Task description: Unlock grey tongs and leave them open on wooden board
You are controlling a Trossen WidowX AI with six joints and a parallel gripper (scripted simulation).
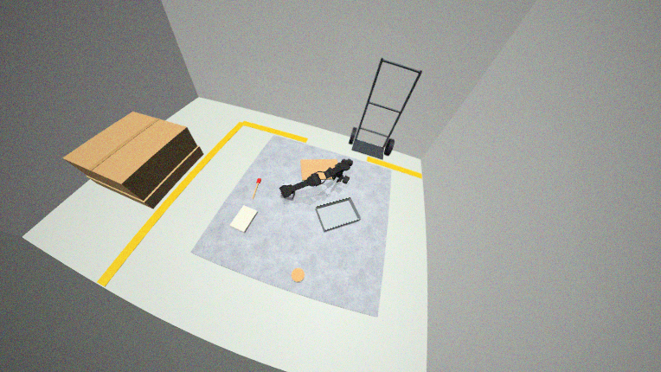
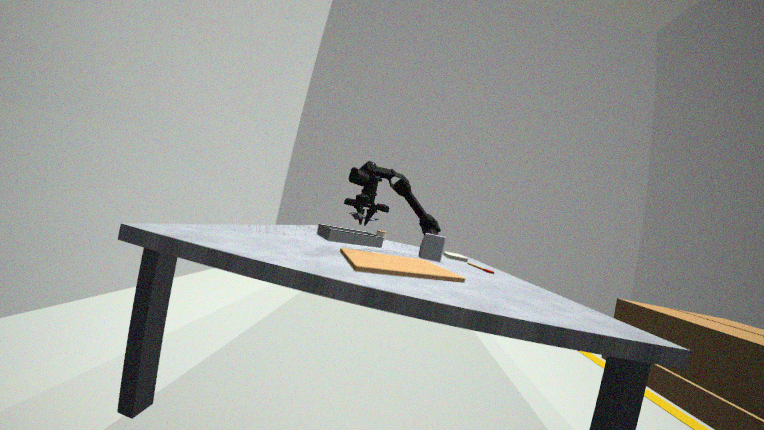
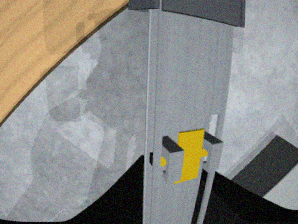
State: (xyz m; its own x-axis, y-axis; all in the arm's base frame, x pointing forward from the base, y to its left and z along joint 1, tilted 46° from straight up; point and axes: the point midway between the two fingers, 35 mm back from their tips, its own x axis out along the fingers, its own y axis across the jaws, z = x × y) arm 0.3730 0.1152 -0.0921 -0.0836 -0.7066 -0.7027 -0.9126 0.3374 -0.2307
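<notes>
Gripper: we see its jaws (image 2: pixel 364 222) clenched on the grey tongs (image 3: pixel 187 85), fingers pointing down.
Tongs: held aloft above the table (image 1: pixel 277 240) (image 2: pixel 288 256), clear of tin and board; we cannot tell if they are locked.
Roasting tin: the grey tin (image 1: pixel 324 230) (image 2: pixel 350 236) sits on the tabletop.
Wooden board: it (image 1: pixel 311 167) (image 2: pixel 400 264) lies flat, partly beneath the arm in our top view.

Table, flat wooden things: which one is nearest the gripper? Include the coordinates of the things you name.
The rectangular wooden board (image 1: pixel 311 167) (image 2: pixel 400 264) (image 3: pixel 40 45), by the gripper (image 2: pixel 364 222). The other wooden piece is a small round disc (image 1: pixel 298 275), well away across the table, beyond the roasting tin (image 1: pixel 324 221) (image 2: pixel 350 236).
</notes>
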